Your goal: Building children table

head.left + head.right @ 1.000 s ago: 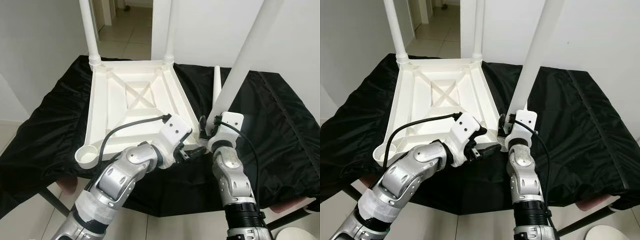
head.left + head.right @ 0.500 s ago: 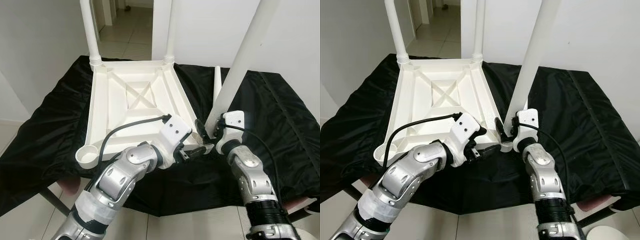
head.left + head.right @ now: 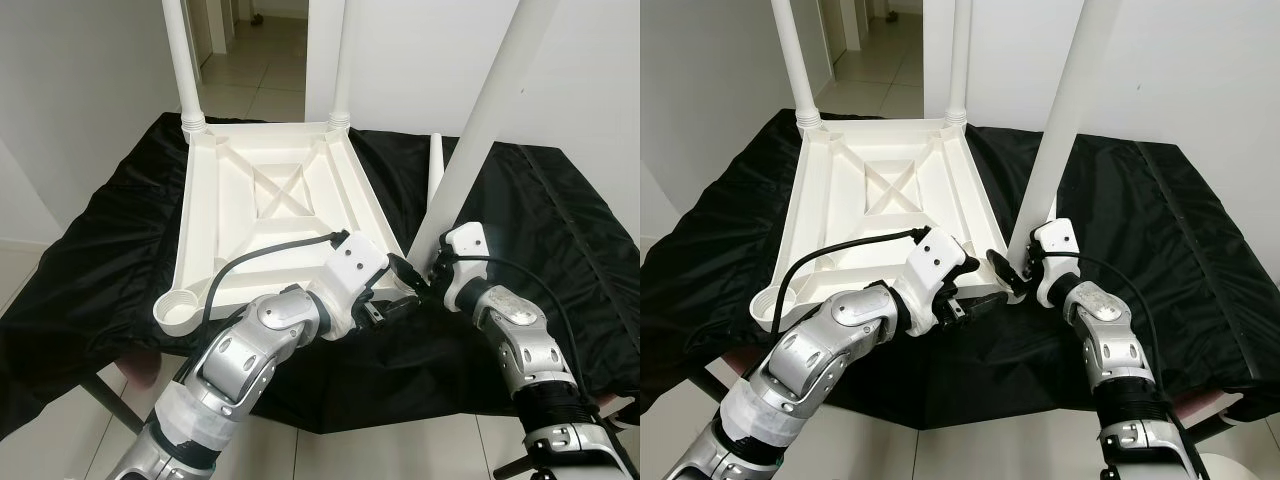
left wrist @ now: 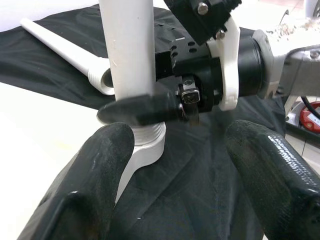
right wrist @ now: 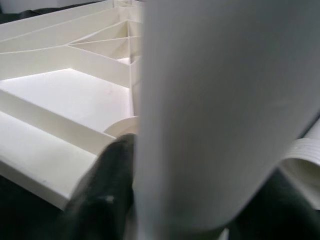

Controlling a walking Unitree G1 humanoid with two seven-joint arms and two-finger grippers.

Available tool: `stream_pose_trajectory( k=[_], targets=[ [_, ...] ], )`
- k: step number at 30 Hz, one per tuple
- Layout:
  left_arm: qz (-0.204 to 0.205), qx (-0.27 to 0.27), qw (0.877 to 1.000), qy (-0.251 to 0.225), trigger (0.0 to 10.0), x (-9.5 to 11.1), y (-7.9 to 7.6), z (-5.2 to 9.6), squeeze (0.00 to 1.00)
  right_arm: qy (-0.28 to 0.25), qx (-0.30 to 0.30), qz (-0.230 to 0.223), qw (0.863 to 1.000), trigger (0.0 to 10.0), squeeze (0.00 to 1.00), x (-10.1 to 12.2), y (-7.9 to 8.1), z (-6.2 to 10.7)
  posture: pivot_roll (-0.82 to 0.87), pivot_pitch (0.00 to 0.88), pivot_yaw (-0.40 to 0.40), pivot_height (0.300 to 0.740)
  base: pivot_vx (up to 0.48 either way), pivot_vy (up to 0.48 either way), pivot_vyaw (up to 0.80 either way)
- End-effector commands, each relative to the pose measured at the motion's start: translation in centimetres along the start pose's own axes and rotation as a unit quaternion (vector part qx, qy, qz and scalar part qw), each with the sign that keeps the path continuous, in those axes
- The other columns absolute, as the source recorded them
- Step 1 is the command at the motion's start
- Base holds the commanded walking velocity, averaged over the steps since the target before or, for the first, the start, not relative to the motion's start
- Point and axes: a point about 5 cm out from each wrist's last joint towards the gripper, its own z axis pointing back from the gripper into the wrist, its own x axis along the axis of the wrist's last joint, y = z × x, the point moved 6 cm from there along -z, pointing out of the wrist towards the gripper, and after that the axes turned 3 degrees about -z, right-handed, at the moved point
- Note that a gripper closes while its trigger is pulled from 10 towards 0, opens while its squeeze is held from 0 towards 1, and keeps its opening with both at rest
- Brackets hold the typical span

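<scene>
where a black cloth covers the table, the upturned white tabletop lies, the right claw clamped on a white leg at its near corner socket, the left claw spread open just beside.

Both eye views look forward and down from the head over the black-draped surface, sharing the upturned white table; each wrist view sits very close to the near-right leg. The left wrist faces right toward the right tool; the right wrist faces left.
</scene>
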Motion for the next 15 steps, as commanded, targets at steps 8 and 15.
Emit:
stream_pose_trajectory(
  k=[8, 15],
  targets=[
    [-0.012, -0.008, 1.0, 0.001, 10.0, 0.2, 0.1, -0.2, 0.0, 0.019, 0.027, 0.0, 0.999, 0.0, 0.0, -0.9, -0.6, 0.1, 0.02, 0.0, -0.01, 0.74, 0.0, 0.0, 0.0],
    [-0.012, -0.006, 1.0, 0.0, 10.0, 0.2, 0.1, -0.2, 0.0, 0.017, 0.026, -0.035, 0.999, 10.0, 0.0, -1.5, -0.4, 0.2, 0.02, 0.0, -0.013, 0.74, 0.0, 0.0, 0.0]
  ],
)
